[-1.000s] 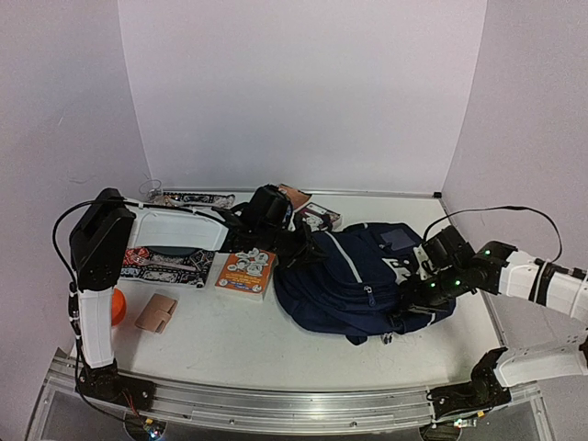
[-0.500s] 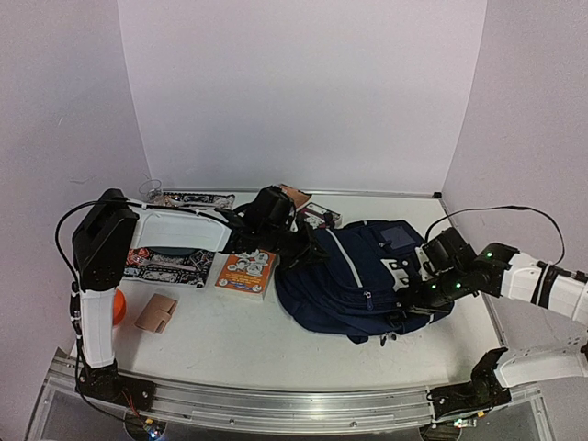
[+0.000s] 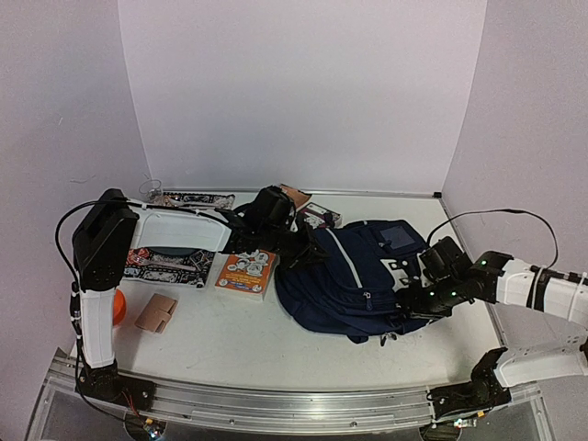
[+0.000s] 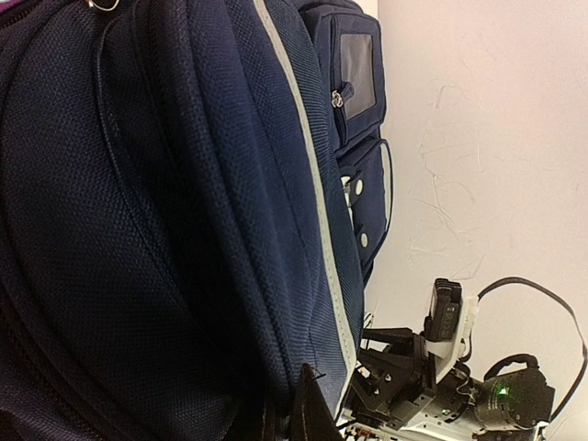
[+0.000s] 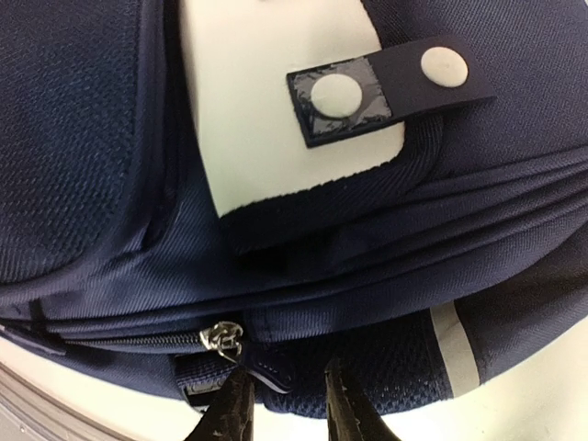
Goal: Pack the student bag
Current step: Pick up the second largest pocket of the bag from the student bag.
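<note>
Navy fabric fills both wrist views: the student bag [image 3: 354,280] lies on its side on the desk [image 3: 230,340], right of centre, with a left gripper [image 3: 308,248] at its far-left end and the right gripper [image 5: 283,397] at its near-right edge.

We judge the step in hand to be opening a zip. The right gripper's jaws stand slightly apart, straddling the dark cloth tab [image 5: 266,372] that hangs from the metal zipper pull [image 5: 223,335]. To do this well, we should close on the tab itself rather than on the mesh beneath it, then draw along the line of the zip, not away from the bag. The left gripper should pin the fabric so the bag does not slide.

Only the right wrist view shows the pull and the tab; from above they are hidden under the arm. The left wrist view shows the grey-white stripe [image 4: 317,193] running the length of the bag, but only a dark fingertip, so we cannot tell whether that gripper is closed. Only the top view shows an orange book [image 3: 246,271] lying just left of the bag.
</note>
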Controlling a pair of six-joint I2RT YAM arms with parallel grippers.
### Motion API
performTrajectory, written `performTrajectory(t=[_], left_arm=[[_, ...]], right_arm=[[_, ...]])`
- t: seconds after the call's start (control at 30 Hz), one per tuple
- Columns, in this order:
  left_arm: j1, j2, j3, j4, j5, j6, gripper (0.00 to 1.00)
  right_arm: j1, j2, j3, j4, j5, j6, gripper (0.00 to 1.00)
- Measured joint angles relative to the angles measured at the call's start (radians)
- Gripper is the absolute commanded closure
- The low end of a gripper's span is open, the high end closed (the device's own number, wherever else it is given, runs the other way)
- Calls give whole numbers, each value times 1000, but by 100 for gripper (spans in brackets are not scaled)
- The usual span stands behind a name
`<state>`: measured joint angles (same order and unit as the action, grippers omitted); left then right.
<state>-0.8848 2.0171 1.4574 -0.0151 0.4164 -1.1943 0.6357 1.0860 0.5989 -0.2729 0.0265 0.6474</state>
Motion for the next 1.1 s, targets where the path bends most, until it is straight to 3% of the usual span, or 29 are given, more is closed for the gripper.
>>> performTrajectory(t=[0.53,1.1], left_arm=[[0,0,0,0,-1,-8,100],[-5,0,0,8,-23,-11,100]], right_arm=[[3,53,-46,126,-64,-66,69],[46,109,-12,67,42,-48,90]])
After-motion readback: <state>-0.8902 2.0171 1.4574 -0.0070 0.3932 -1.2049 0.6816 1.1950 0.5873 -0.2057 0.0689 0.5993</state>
